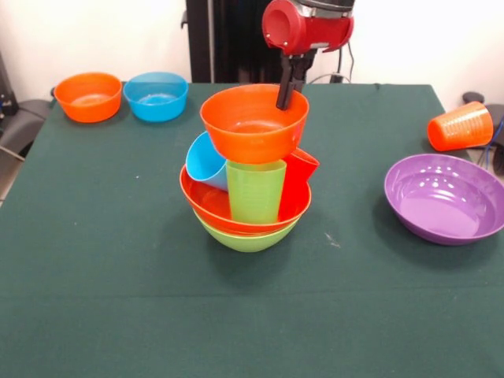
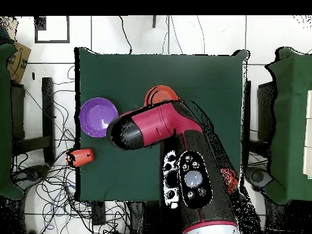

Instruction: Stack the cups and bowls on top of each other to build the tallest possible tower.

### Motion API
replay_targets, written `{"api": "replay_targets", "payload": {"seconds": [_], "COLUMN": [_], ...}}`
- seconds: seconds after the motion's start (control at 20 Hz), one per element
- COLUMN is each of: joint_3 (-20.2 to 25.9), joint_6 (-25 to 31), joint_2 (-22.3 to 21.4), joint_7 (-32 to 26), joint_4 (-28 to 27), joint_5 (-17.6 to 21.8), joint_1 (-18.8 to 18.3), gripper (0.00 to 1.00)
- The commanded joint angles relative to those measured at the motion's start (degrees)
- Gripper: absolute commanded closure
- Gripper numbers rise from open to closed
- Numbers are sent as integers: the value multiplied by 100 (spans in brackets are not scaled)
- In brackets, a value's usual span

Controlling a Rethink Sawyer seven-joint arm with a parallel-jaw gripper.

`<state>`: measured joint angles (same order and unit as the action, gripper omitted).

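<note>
The tower [image 1: 250, 206] stands mid-table, with a large lime green bowl [image 1: 248, 238] at its base and a large orange-red bowl [image 1: 206, 203] nested in it. In that bowl stand a tilted light blue cup [image 1: 205, 161], an upright lime green cup [image 1: 256, 190] and a red cup [image 1: 300, 177]. A small orange bowl [image 1: 250, 126] sits on top of the cups. My gripper [image 1: 285, 96] comes down from above and is shut on this bowl's far right rim. In the overhead view the arm [image 2: 155, 125] hides the gripper and most of the tower [image 2: 159, 94].
A second small orange bowl [image 1: 88, 96] and a small blue bowl [image 1: 157, 96] sit side by side at the far left corner. A large purple bowl [image 1: 445, 197] [image 2: 97, 117] rests at the right. An orange cup [image 1: 461, 126] [image 2: 81, 156] lies on its side beyond it.
</note>
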<state>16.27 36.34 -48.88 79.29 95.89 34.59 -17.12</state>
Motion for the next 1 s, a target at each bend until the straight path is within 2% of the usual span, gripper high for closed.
{"api": "replay_targets", "payload": {"seconds": [0.05, 1.0], "joint_3": [-228, -506], "joint_6": [-193, -413], "joint_2": [236, 532], "joint_7": [739, 900], "joint_4": [-297, -417], "joint_5": [183, 83], "joint_1": [134, 384], "gripper": [100, 100]}}
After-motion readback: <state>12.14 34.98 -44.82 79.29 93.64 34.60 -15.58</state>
